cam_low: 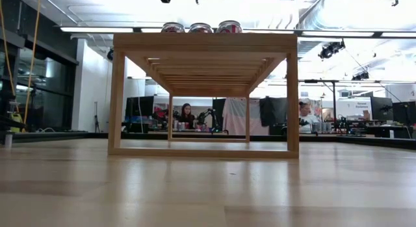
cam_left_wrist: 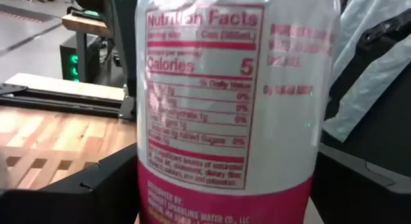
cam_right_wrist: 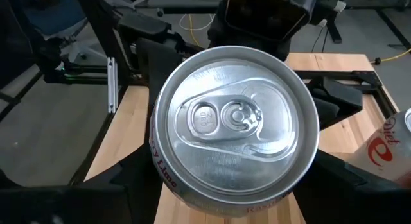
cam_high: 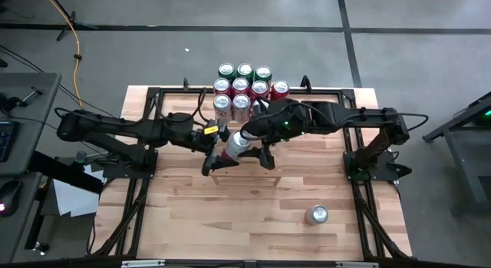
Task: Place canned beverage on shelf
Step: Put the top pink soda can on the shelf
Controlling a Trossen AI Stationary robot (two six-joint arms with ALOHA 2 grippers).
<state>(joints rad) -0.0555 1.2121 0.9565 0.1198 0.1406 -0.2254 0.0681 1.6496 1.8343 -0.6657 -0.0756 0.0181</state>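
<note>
A white and pink can [cam_high: 232, 145] hangs over the near end of the shelf [cam_low: 205, 43], a slatted wooden rack. My right gripper [cam_right_wrist: 234, 192] is shut on the can, whose silver top [cam_right_wrist: 234, 118] faces its camera. My left gripper [cam_left_wrist: 225, 205] comes in level from the table's left. It is open, with one dark finger [cam_left_wrist: 96, 185] on each side of the can's lower body [cam_left_wrist: 231, 102]. Several green and red cans [cam_high: 242, 87] stand on their bases at the shelf's far end. The low view shows just a dark gripper fingertip at its top edge. My right gripper pinches the can's side wall [cam_right_wrist: 164, 179] below the rim between its two fingers, coming from the table's right and slanting down. The can is lifted clear, tilted a little, with its top toward the right arm. My left gripper flanks the can; whether it touches, I cannot tell.
A single silver-topped can [cam_high: 317, 214] stands on the tabletop near the front right. Black arm mounts [cam_high: 368, 164] flank the table on both sides. The wood between the shelf's near legs and the front edge is bare. People sit at desks [cam_low: 185, 116] in the room beyond.
</note>
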